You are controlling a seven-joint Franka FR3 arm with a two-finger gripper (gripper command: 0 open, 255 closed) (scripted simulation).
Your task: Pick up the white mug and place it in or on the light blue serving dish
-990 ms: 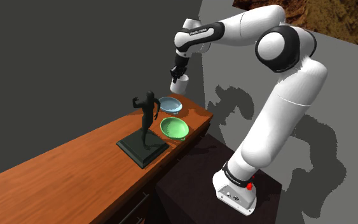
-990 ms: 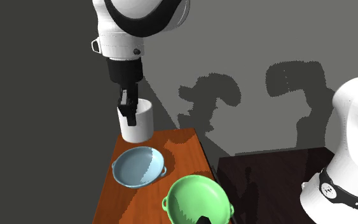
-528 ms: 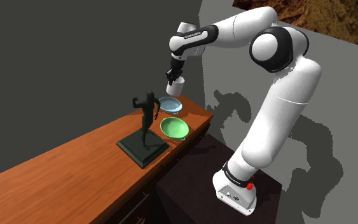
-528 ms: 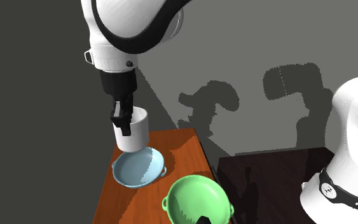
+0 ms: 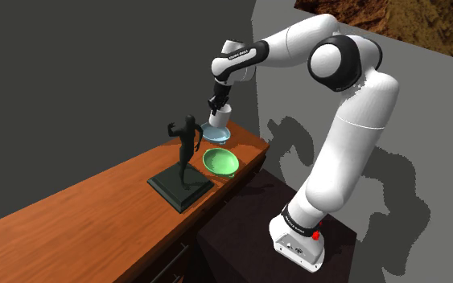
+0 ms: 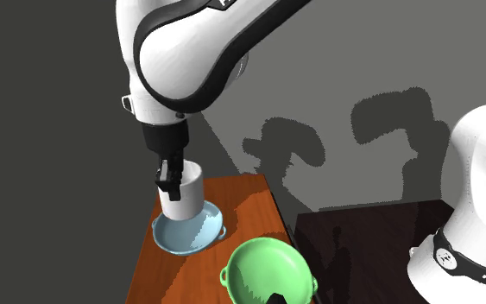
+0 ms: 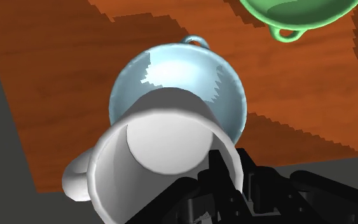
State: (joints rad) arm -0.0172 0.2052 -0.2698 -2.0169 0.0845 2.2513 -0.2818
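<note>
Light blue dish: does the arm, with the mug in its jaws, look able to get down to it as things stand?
Probably yes. The mug is held right over the dish with nothing between them; the green bowl and the statue stand off to one side.

Home setting: wooden sideboard (image 5: 88, 213), dark figurine (image 5: 187, 149), green serving dish (image 6: 267, 272), light blue serving dish (image 6: 173, 239), grey wall (image 5: 96, 72).

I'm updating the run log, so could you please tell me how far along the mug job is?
Done: the white mug is off the counter, clasped at its rim by the claw. In hand: it hangs directly over the light blue dish. Left: lowering it in and releasing.
</note>
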